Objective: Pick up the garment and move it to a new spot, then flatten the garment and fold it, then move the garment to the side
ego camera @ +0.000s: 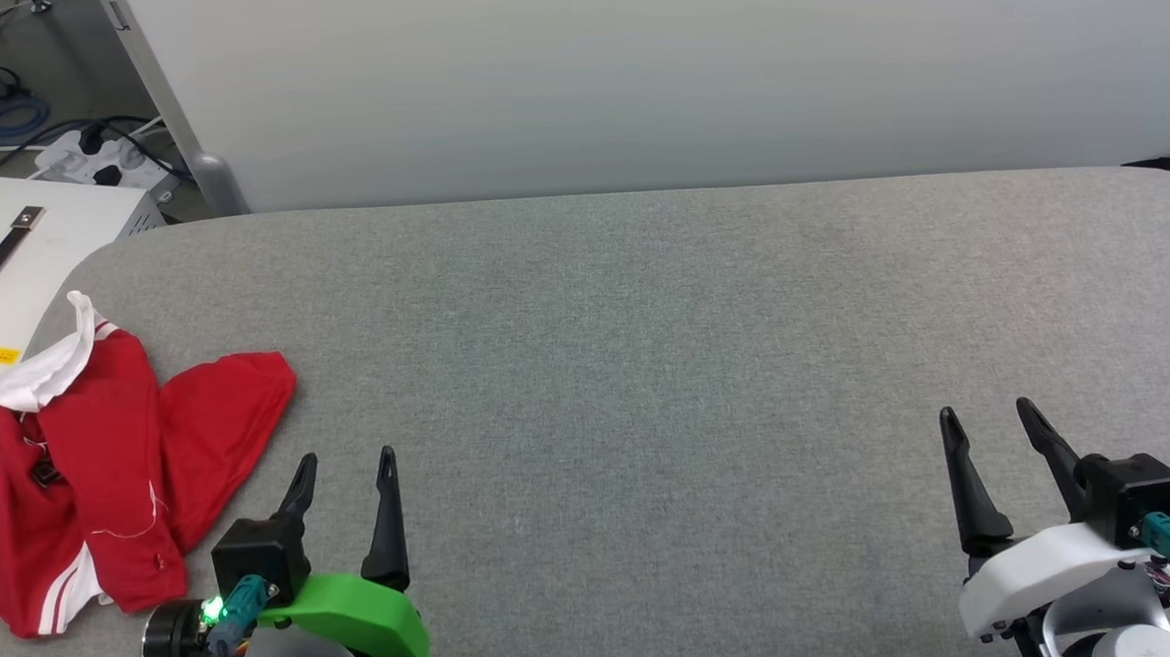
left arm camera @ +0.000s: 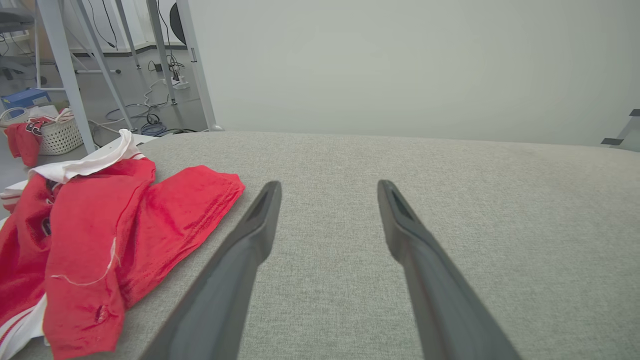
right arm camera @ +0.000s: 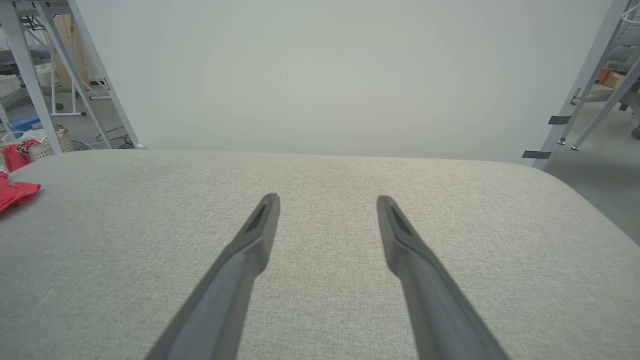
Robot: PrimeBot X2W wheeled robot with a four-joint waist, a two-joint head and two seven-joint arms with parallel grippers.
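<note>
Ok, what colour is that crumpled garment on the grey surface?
The crumpled jersey garment is red with a white sleeve and striped trim, best seen in the head view.

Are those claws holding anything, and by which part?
Nothing is held. The left claw and right claw are open and empty; the crumpled red-and-white jersey shirt lies apart on the grey fabric surface.

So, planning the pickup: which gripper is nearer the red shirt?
The green-mounted left gripper, just beside the garment; the white-mounted right gripper is far off.
</note>
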